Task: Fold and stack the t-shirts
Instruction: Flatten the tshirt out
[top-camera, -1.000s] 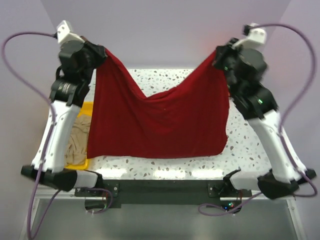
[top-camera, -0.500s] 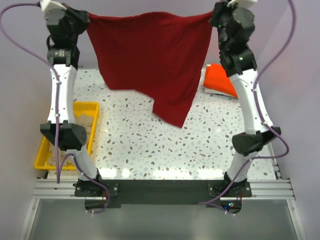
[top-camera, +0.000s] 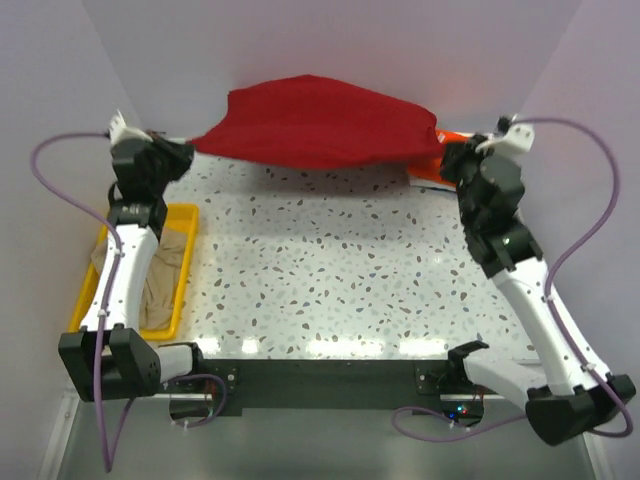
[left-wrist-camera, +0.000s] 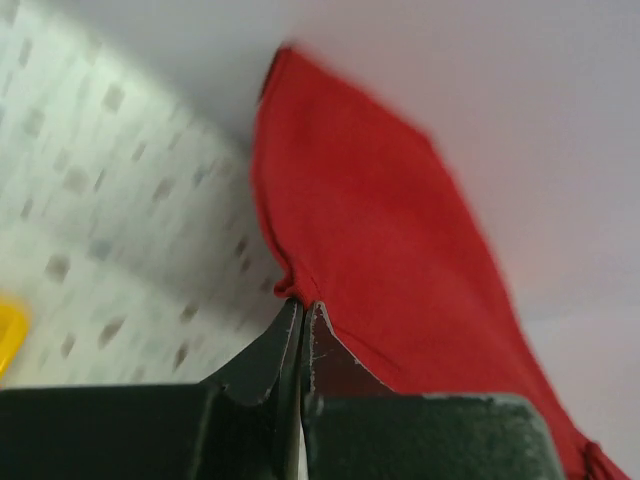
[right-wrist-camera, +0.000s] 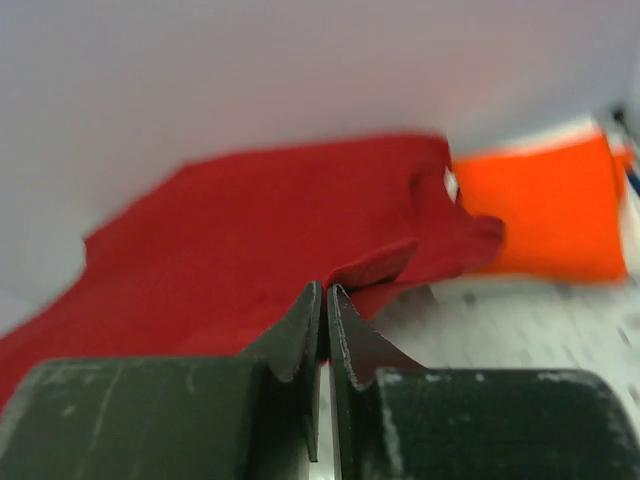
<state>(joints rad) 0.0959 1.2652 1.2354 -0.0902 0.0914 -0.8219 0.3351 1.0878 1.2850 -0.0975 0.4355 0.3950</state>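
The dark red tee (top-camera: 320, 125) is about as floppy as it gets. It's thin, soft knit with zero stiffness, light enough that it puffs up like a sail over the far edge of the tabletop (top-camera: 330, 260). I can't tell how much of it actually touches down.

The left claw (left-wrist-camera: 302, 312) is pinched tight on a bunched bit of hem or edge. The right claw (right-wrist-camera: 325, 295) is clamped on a little fold of the same shirt, not far from the white neck label (right-wrist-camera: 450, 183). Cloth like this isn't slippery or fragile, but my guess is it sags and wrinkles wherever it isn't held. Corners, shoulders and hems are the spots to grab, since the doubled seam gives the fingers something to bite.

The matte red weave looks smooth, against speckled terrazzo-style stone under it. The orange tee (right-wrist-camera: 545, 215) sits folded, flat and crisp-edged, at the far right just beside the red one. The beige tee (top-camera: 165, 275) is a crumpled heap in the glossy yellow tray (top-camera: 88, 295) on the left.
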